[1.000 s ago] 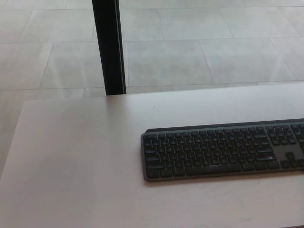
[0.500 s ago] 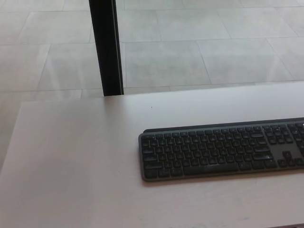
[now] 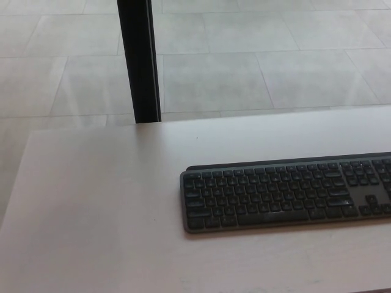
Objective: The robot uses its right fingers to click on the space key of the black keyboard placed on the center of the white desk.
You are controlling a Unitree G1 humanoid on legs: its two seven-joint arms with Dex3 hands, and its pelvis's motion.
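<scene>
A black keyboard (image 3: 284, 193) lies flat on the white desk (image 3: 98, 201), in the right half of the head view, and its right end runs off the picture's edge. Its long space key (image 3: 273, 216) sits in the front row, nearest me. Neither of my hands nor any part of my arms shows in this view.
A black vertical post (image 3: 139, 61) stands behind the desk's far edge, left of centre. Beyond it is a grey tiled floor (image 3: 256, 67). The desk's left edge (image 3: 15, 189) runs diagonally down the picture's left side.
The camera has shifted slightly, so the whole picture moves a few pixels. The keyboard stays put on the desk.
</scene>
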